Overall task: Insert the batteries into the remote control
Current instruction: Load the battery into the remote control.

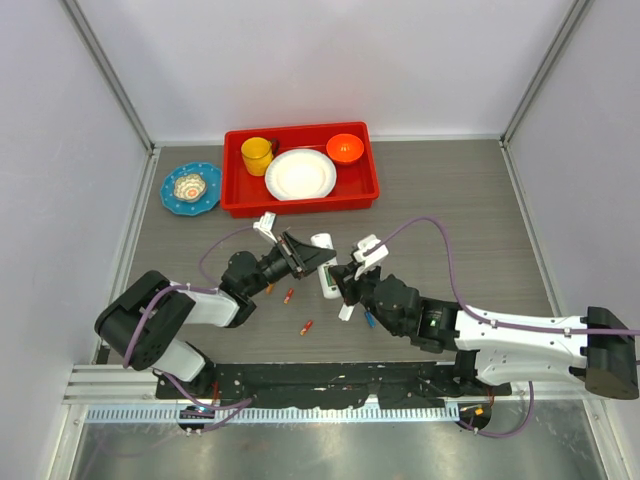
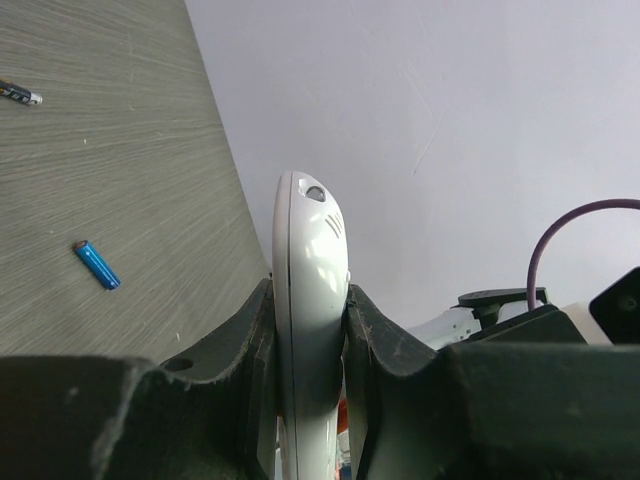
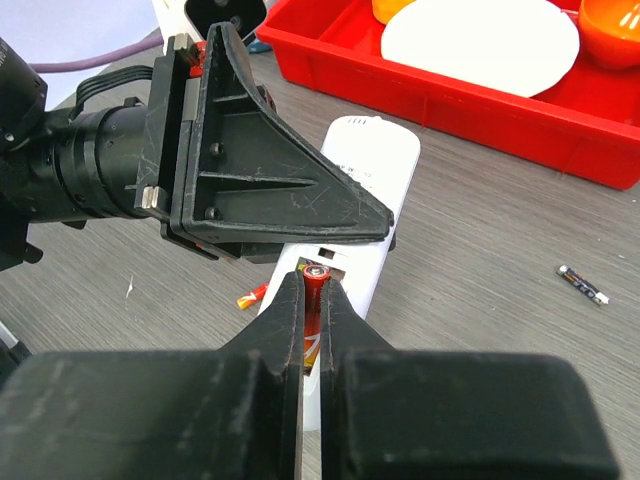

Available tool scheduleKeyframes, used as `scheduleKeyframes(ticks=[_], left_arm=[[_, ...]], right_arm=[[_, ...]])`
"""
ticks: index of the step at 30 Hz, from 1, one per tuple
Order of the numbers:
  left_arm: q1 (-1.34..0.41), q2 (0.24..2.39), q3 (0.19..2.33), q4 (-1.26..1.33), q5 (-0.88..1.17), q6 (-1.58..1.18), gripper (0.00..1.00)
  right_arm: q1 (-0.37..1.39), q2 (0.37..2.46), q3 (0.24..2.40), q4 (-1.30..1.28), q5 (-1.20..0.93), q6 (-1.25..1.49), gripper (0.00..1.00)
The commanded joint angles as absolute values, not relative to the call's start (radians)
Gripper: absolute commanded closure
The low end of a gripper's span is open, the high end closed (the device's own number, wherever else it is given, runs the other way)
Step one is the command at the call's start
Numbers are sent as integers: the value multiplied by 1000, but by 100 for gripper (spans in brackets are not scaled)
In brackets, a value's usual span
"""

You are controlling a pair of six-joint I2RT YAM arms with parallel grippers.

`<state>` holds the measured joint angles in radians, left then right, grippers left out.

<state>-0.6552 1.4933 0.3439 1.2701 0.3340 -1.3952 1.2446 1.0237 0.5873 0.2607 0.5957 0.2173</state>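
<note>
My left gripper (image 1: 303, 256) (image 2: 308, 296) is shut on the white remote control (image 1: 326, 274) (image 2: 306, 260), clamping its two sides and holding it up off the table. In the right wrist view the remote (image 3: 378, 172) shows its back, with the battery recess open. My right gripper (image 1: 347, 284) (image 3: 316, 288) is shut on an orange-red battery (image 3: 317, 290), whose tip sits at the top of that recess. On the table lie loose batteries: three orange-red ones (image 1: 289, 296) (image 1: 306, 326), a blue one (image 1: 369, 320) (image 2: 97, 265) and a dark one (image 3: 583, 284) (image 2: 20, 95).
A small white cover piece (image 1: 346, 312) lies beside the right gripper. A red tray (image 1: 232, 198) at the back holds a yellow cup (image 1: 257, 155), a white plate (image 1: 300, 174) and an orange bowl (image 1: 344, 148). A blue plate (image 1: 191, 188) sits to its left.
</note>
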Motion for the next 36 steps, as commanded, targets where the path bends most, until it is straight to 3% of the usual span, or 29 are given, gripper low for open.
scheduleKeyframes(ticks=[1, 9, 31, 36], left_arm=[[-660, 1460, 367, 1546, 313, -1379, 100], [-660, 1422, 356, 1545, 276, -1344, 100], [-660, 1347, 321, 1546, 230, -1330, 100], [-660, 1350, 321, 1546, 236, -1333, 100]], right_arm=[[1252, 1037, 655, 137, 565, 276, 99], [1252, 1123, 787, -80, 532, 399, 99], [1252, 1187, 781, -147, 541, 497, 99], [1252, 1201, 801, -159, 546, 499, 92]])
